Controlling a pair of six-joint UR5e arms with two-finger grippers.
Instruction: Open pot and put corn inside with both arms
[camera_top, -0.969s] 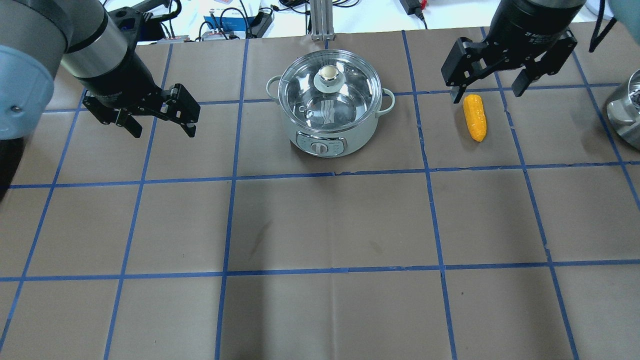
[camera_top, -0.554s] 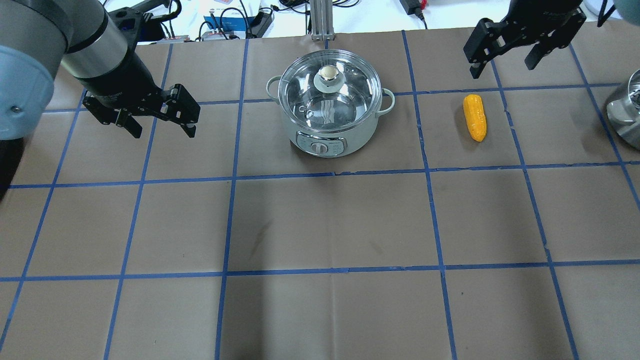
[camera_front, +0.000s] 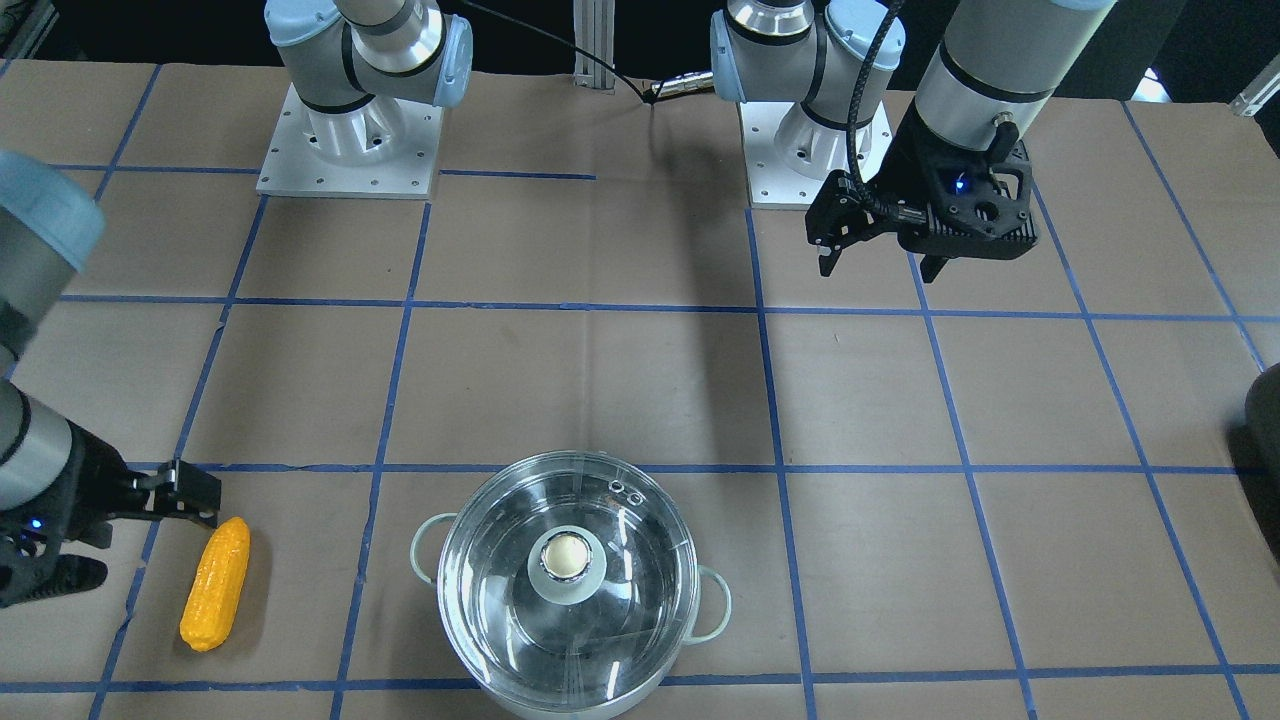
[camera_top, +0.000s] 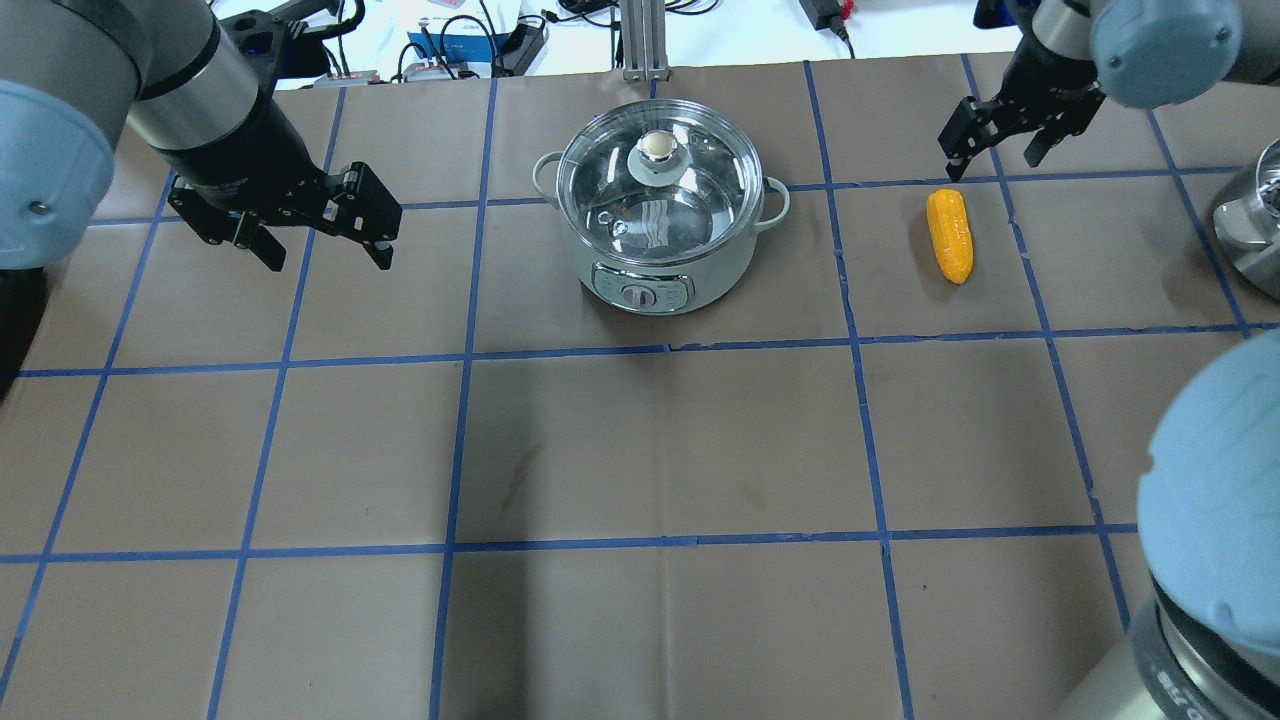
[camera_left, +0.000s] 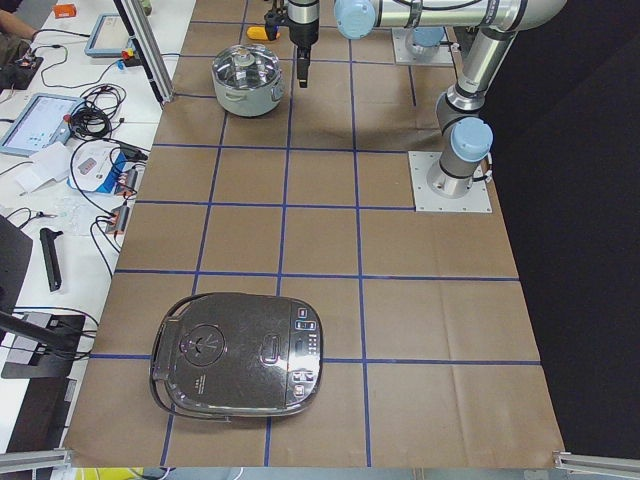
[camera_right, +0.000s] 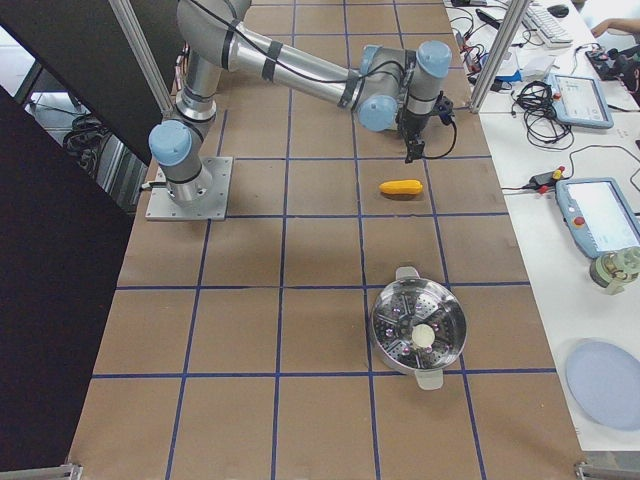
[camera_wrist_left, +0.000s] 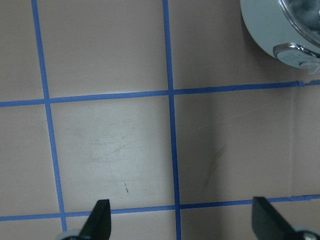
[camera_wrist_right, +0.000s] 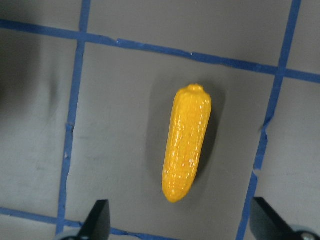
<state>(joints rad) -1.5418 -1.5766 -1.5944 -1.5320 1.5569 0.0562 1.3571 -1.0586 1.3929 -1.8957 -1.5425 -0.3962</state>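
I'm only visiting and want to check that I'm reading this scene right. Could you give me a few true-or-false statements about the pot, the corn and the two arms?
1. The glass lid sits on the pot. True.
2. The corn is inside the pot. False: it lies on the table, off to one side of the pot.
3. The right arm's fingers grip the corn. False: they are spread open and do not touch it.
4. The left arm's fingers are open and hold nothing. True.

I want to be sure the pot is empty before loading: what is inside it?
Through the closed clear lid the pot shows only bare shiny steel; no item is visible inside. Glare and the knob hide parts of its floor. The corn lies outside.
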